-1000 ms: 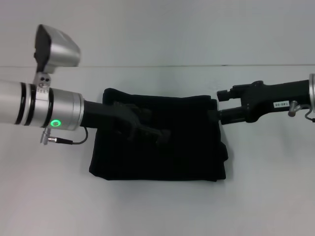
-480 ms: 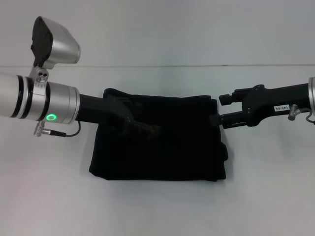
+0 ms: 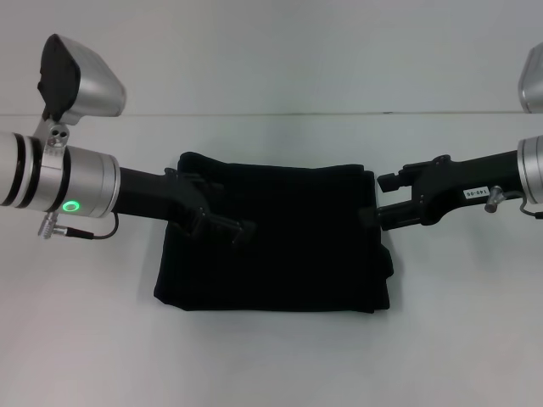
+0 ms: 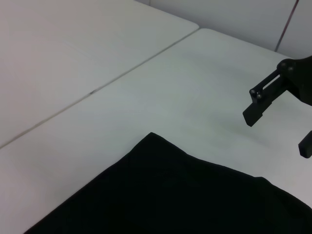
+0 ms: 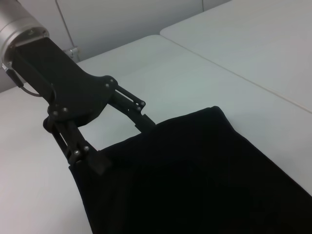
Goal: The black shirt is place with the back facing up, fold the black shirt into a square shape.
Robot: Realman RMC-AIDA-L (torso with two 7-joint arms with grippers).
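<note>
The left gripper (image 3: pixel 222 227) is hovering over the left part of the black shirt (image 3: pixel 288 254), its fingers (image 5: pixel 141 114) spread wide with nothing between them, as the right wrist view is showing. The shirt is lying folded into a rough square near the middle of the white desk (image 3: pixel 271 356), with bare surface running all round it toward the near edge and both side edges. A seam (image 4: pixel 97 87) is crossing the desk beyond the shirt's far corner. At the shirt's right edge the right gripper (image 3: pixel 373 212) is sitting, fingers apart in the left wrist view, gripping nothing. A small white label (image 3: pixel 475 194) is showing on it; the print is unreadable.
</note>
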